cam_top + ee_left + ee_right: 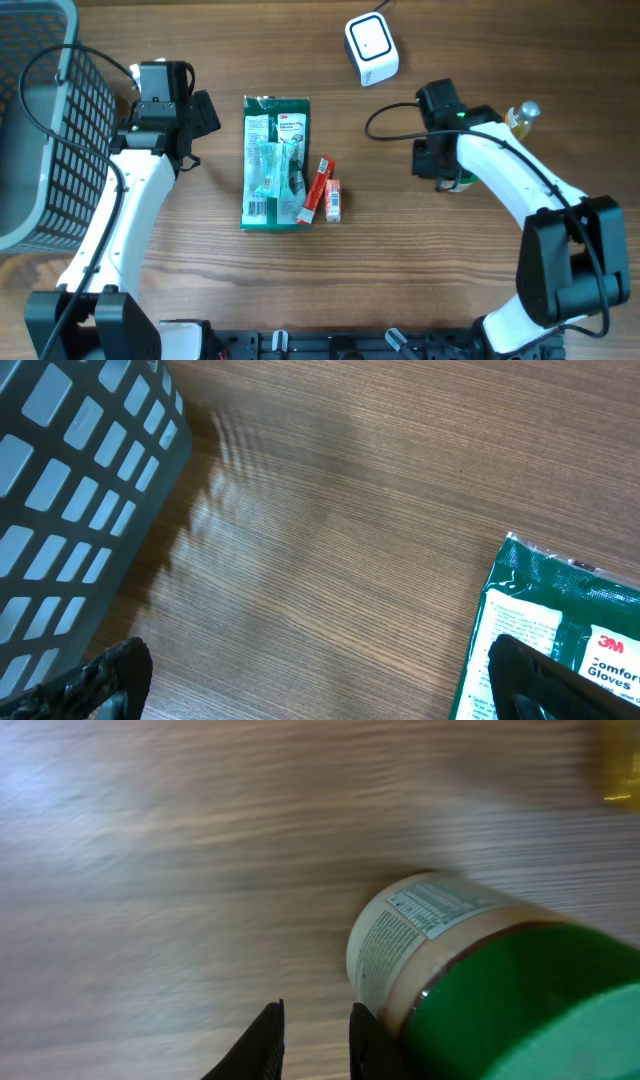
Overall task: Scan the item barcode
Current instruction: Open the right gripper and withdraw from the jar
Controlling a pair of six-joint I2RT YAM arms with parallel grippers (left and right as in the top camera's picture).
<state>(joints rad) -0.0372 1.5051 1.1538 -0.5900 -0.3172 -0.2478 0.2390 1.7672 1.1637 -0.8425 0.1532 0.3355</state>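
Right claw (315, 1040) nearly closed beside a green-lidded jar (470, 970), gripping nothing; left claw (310, 680) wide open

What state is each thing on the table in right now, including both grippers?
Left gripper: open, empty, above bare wood.
Right gripper: nearly closed, holding nothing, beside the jar.
Jar: green lid on, standing upright, not gripped.
Glove packet: flat on the table, sealed.
Red box: lying against the packet.
Scanner: resting on the table, untouched.
Basket: upright, at the left edge.
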